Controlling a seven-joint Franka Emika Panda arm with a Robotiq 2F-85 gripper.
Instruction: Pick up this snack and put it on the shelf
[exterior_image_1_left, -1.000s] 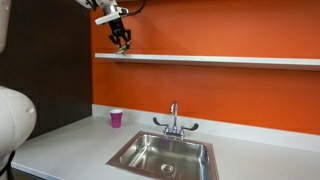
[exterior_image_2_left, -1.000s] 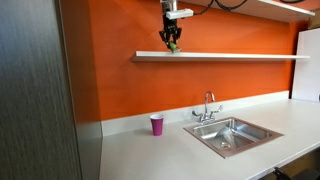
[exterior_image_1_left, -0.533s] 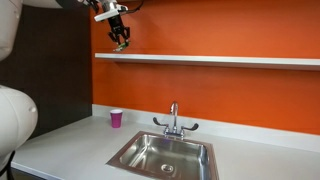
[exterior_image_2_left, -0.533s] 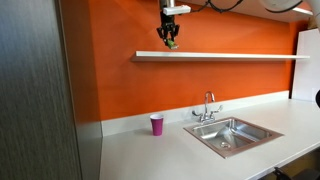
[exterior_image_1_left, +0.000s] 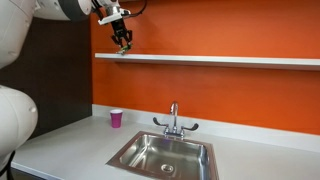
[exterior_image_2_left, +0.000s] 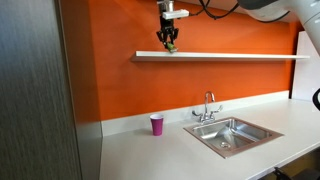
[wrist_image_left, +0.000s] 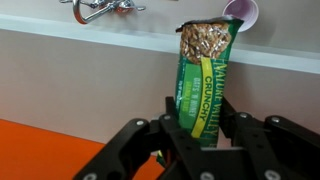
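My gripper (wrist_image_left: 202, 125) is shut on the snack (wrist_image_left: 204, 78), a flat green packet with yellow print and a picture of oats at its far end. In both exterior views the gripper (exterior_image_1_left: 124, 44) (exterior_image_2_left: 170, 43) hangs just above the left part of the shelf (exterior_image_1_left: 220, 60) (exterior_image_2_left: 230, 56), the thin white ledge on the orange wall. The packet's lower end (exterior_image_2_left: 171, 47) is at or just over the ledge; I cannot tell if it touches.
A pink cup (exterior_image_1_left: 116, 118) (exterior_image_2_left: 157, 124) stands on the pale countertop (exterior_image_1_left: 60, 150) by the wall. A steel sink (exterior_image_1_left: 165, 154) (exterior_image_2_left: 233, 136) with a tap (exterior_image_1_left: 174, 120) lies beside it. A dark panel (exterior_image_2_left: 35, 90) stands near the shelf's end.
The gripper with the snack has shifted slightly along the shelf and stays just above it. The packet remains in the jaws.
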